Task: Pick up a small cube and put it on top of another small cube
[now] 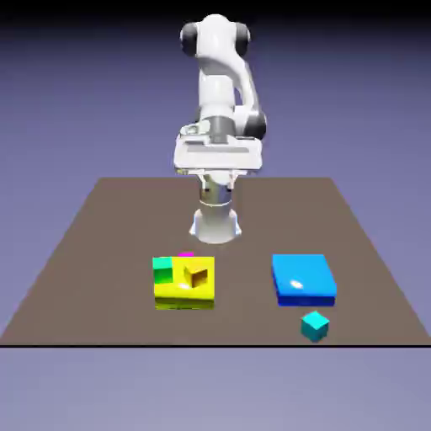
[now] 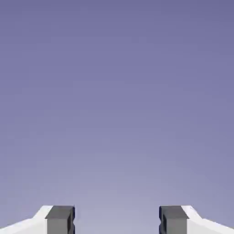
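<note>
A small teal cube (image 1: 315, 326) sits alone near the table's front edge, toward the exterior view's right. A small green cube (image 1: 162, 270) and a small orange-yellow cube (image 1: 196, 276) show over a flat yellow block (image 1: 181, 295). A sliver of something magenta (image 1: 186, 254) peeks out behind that block. My gripper (image 1: 215, 160) is high above the table at the back, far from every cube. In the hand view my gripper (image 2: 117, 219) is open, with only backdrop between the grey fingertips (image 2: 60, 219).
A flat blue block (image 1: 303, 279) lies just behind the teal cube. The arm's base (image 1: 215, 223) stands on the brown table (image 1: 101, 244) behind the yellow block.
</note>
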Tool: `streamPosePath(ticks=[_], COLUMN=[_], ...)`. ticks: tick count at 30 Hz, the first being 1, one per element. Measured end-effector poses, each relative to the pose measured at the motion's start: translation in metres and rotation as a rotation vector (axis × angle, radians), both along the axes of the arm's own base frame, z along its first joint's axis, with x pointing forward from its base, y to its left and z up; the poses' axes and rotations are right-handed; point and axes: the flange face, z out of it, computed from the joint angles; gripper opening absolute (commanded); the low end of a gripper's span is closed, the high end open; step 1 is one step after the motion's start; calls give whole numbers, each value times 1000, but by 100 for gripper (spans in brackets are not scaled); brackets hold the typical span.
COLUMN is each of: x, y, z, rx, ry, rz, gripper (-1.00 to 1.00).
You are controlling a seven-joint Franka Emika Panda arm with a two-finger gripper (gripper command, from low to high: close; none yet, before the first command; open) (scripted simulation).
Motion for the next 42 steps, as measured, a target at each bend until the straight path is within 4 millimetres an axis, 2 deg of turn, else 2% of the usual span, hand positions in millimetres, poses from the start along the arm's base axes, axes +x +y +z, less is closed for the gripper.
streamPosePath(ticks=[5,10,18,24,30,32,35,36,38,41,42], x=[43,80,121,136,137,136,130,128,128,136,138], y=[38,79,152,205,256,258,253,252,252,258,246], z=[-26,-62,-133,-195,-262,-264,-326,-333,-333,-271,-258], rx=[-55,-108,-188,-242,-291,-293,-293,-293,-292,-290,-275], ry=[164,324,572,750,922,928,928,928,929,929,933], rz=[87,174,312,407,494,497,497,497,497,498,463], gripper=[0,0,0,0,0,0,0,-100,-100,-100,-100])
